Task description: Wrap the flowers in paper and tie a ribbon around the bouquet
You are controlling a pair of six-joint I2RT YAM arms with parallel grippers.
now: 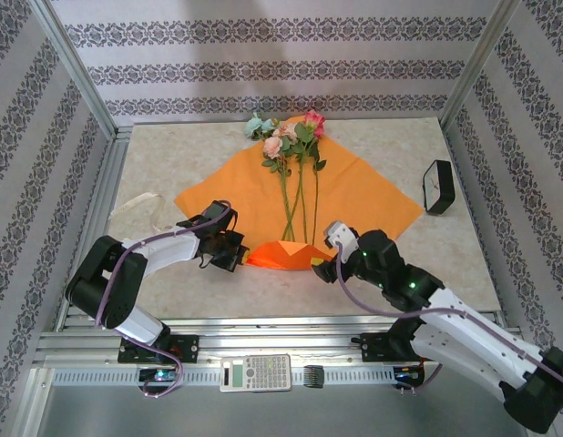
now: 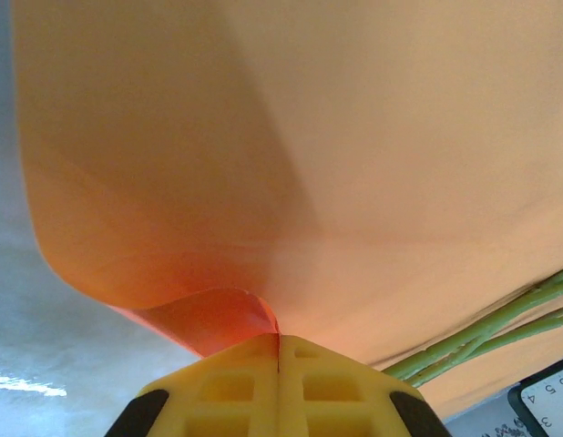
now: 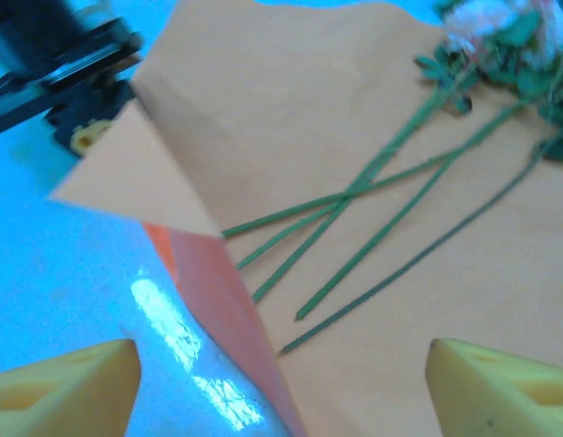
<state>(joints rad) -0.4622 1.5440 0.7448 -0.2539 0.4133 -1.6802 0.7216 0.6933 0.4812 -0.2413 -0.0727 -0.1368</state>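
1. Table (image 1: 172, 164): pale marbled top, walled on three sides by patterned panels.

2. Paper (image 1: 363, 196): bright orange sheet lying flat at mid-table as a diamond, one corner toward the back wall. Its near corner is folded up and back over the lower stem ends, forming a raised flap (image 1: 286, 253). In the left wrist view the paper (image 2: 354, 137) arches overhead; in the right wrist view the flap of the paper (image 3: 145, 173) stands up as a pale triangle.

3. Left arm (image 1: 127, 273): reaches in from the near left. Left gripper (image 1: 240, 256) is at the left end of the flap. In its own view the left gripper (image 2: 279, 339) has its yellow fingers pressed together, clamped on the curled paper edge.

4. Right arm (image 1: 464, 337): reaches in from the near right. Right gripper (image 1: 320, 265) is at the right end of the flap. In its own view the right gripper (image 3: 281, 382) is spread wide, grasping nothing, with the paper's edge below the gap.

5. Flowers (image 1: 298, 182): thin green stems lying on the paper along its middle, pink, red and pale blue blooms at the far corner. The stems (image 3: 373, 218) cross one another and run under the flap.

6. Ribbon (image 1: 136, 205): pale strip lying loose on the table, left of the paper.

7. Calculator (image 1: 255, 371): resting on the near rail between the arm bases.

8. Black box (image 1: 438, 187): on the table, right of the paper, apart from it.
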